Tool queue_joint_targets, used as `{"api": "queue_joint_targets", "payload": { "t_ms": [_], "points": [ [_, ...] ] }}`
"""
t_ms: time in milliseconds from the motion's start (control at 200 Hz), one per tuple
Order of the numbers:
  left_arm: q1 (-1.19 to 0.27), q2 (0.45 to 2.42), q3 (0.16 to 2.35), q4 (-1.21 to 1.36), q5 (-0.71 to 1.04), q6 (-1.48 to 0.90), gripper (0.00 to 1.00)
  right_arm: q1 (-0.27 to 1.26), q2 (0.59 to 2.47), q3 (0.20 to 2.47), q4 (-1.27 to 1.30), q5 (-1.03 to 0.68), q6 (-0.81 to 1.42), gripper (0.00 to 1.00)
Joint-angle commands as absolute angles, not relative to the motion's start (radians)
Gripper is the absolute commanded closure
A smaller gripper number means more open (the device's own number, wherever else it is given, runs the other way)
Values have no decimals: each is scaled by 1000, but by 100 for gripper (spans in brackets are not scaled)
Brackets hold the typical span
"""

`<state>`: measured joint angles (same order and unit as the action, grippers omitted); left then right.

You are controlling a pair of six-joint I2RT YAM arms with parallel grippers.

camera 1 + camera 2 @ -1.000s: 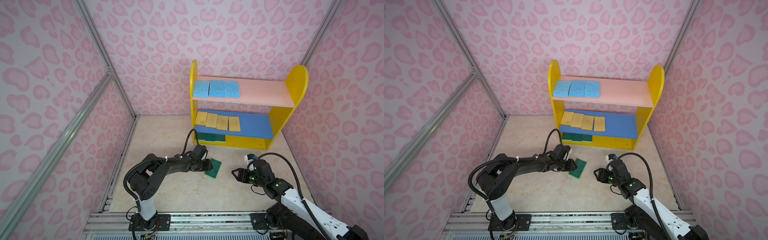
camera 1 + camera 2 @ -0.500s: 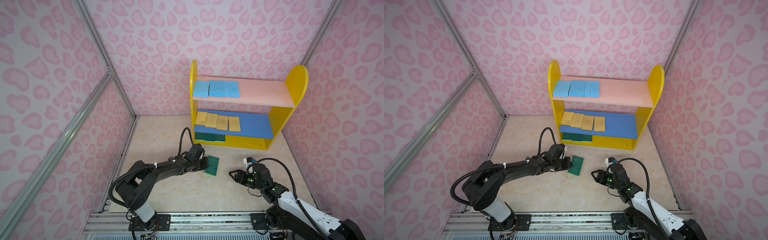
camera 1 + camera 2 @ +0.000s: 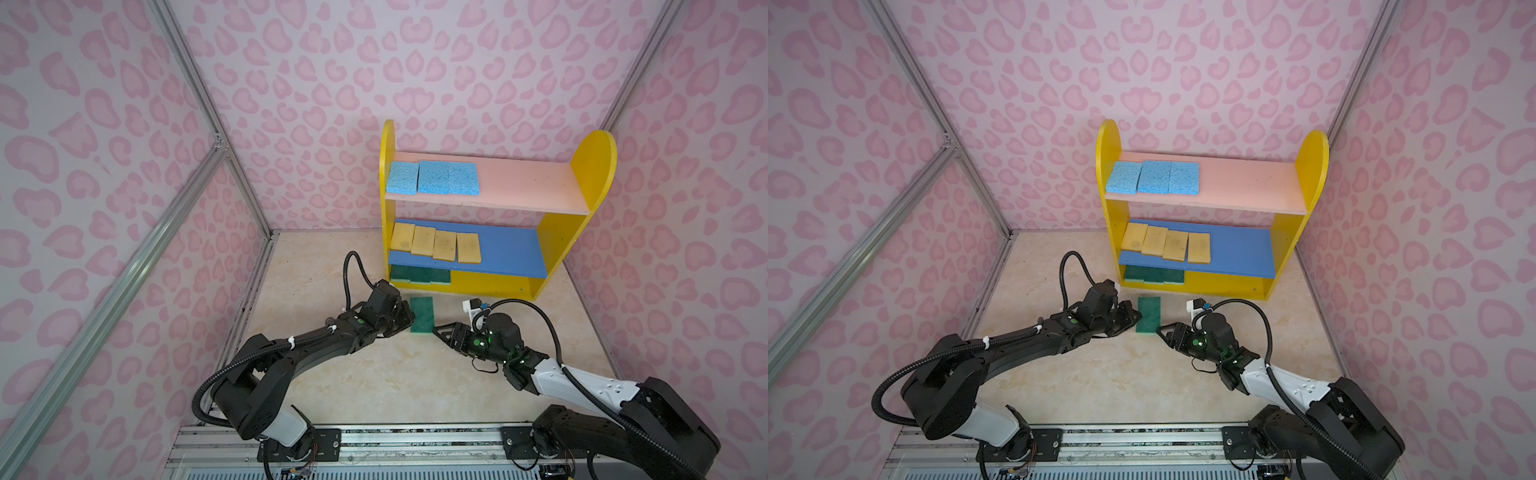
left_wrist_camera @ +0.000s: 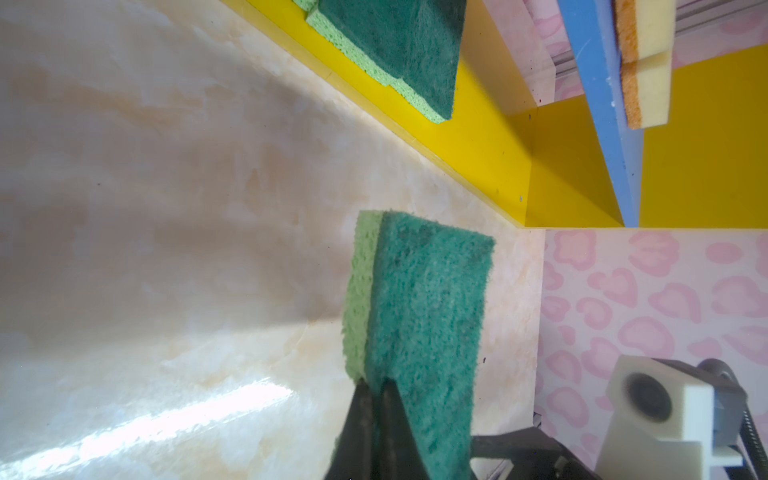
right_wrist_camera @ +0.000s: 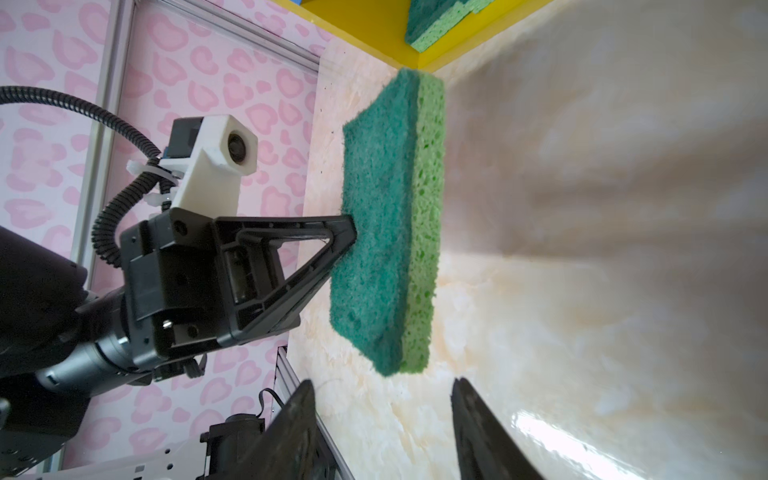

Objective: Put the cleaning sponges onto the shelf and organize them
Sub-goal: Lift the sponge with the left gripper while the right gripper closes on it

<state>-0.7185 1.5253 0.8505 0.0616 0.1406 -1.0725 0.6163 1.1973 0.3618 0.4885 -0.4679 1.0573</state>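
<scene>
**Ten sponges shelved, one green one in the left jaws**

In both top views the shelf [image 3: 593,166] stands at the back of the bench [image 3: 374,382]. Its pink upper board carries three blue sponges [image 3: 432,178] side by side at the left end. The blue middle board carries four yellow sponges [image 3: 436,246] in a row, and the yellow base holds three green sponges [image 3: 419,275] below them. Just in front of the base is the loose green sponge [image 3: 422,314], dark face up. The left gripper [image 3: 409,319] is at its left long edge and the right gripper [image 3: 441,331] is near its front right corner.

In the left wrist view the left gripper [image 4: 374,384] has its jaws clamped on the edge of the loose green sponge [image 4: 424,332]. Beyond it are the green sponges [image 4: 399,54] on the base and the yellow sponges [image 4: 648,83] on the blue board.

In the right wrist view the right gripper [image 5: 382,382] has its jaws apart — the short end of the loose green sponge [image 5: 386,216] sits just ahead of the gap, untouched. The left gripper [image 5: 351,232] pinches the middle of its long edge. The sponge is clear of the bench.
</scene>
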Motion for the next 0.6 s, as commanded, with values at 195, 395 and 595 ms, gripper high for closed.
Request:
{"api": "queue_joint_targets", "payload": {
  "t_ms": [195,395,595],
  "points": [
    [-709,1510,869,119,126,-1117,96,631,1286,399,605,-489,1090,55],
    [-708,1499,878,110,120,-1111,96,629,1302,412,571,-473,1083,49],
    [-706,1497,874,116,120,-1118,96,622,1324,432,570,-469,1089,53]
  ]
}}
